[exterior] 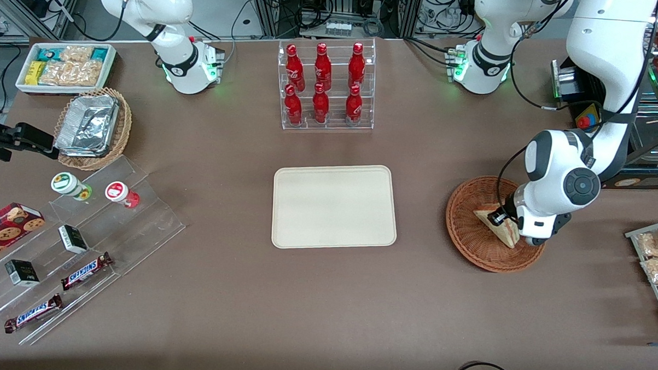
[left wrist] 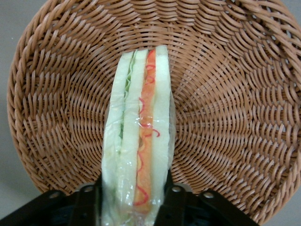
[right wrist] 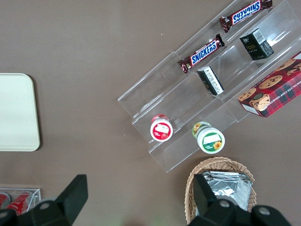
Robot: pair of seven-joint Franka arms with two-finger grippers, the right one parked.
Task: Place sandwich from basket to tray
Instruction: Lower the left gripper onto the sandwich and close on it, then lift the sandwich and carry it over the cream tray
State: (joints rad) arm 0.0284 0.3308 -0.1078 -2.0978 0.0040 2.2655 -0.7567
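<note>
Gripper (left wrist: 134, 200) clamping wrapped triangular beige sandwich (left wrist: 138, 136) inside round reddish-brown wicker basket (exterior: 469, 234), sitting at three o'clock from bare cream rectangular tray (exterior: 334, 206); red bottle rack (exterior: 326, 86) standing at twelve.

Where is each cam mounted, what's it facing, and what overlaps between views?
Front view: high, looks down at the table; both arms show, the gripper down at the sandwich in the basket.
Left wrist view: on the working arm, faces into the basket; fingers flank the sandwich.
Right wrist view: on the parked arm, faces down at the snack display and the tray.
Shared: front and left wrist share basket and sandwich; front and right wrist share the tray.
</note>
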